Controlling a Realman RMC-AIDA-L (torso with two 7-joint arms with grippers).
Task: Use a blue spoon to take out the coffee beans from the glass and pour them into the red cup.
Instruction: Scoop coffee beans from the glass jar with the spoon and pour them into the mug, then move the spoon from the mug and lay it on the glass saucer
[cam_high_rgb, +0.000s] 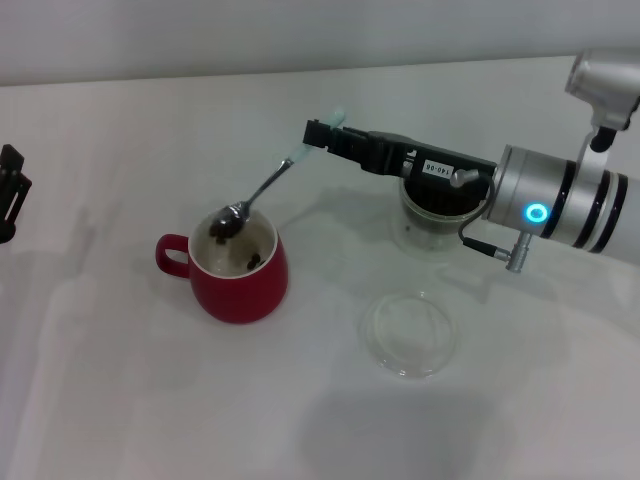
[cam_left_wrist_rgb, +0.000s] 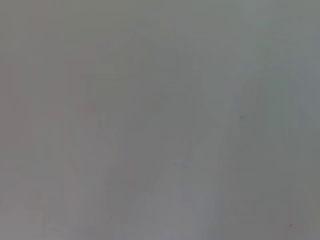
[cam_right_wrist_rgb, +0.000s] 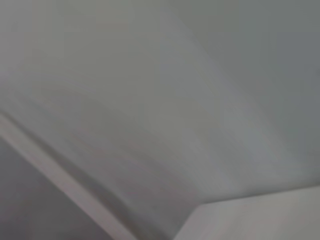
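My right gripper reaches across from the right and is shut on the pale blue handle of the blue spoon. The spoon slopes down to the left, its metal bowl holding dark coffee beans just above the rim of the red cup. A few more beans lie on the cup's white inside. The glass stands to the right, mostly hidden under my right arm. My left gripper is parked at the far left edge. Both wrist views show only blurred grey surface.
A flat clear round dish lies on the white table in front of the glass, right of the red cup. My right arm spans the area above the glass.
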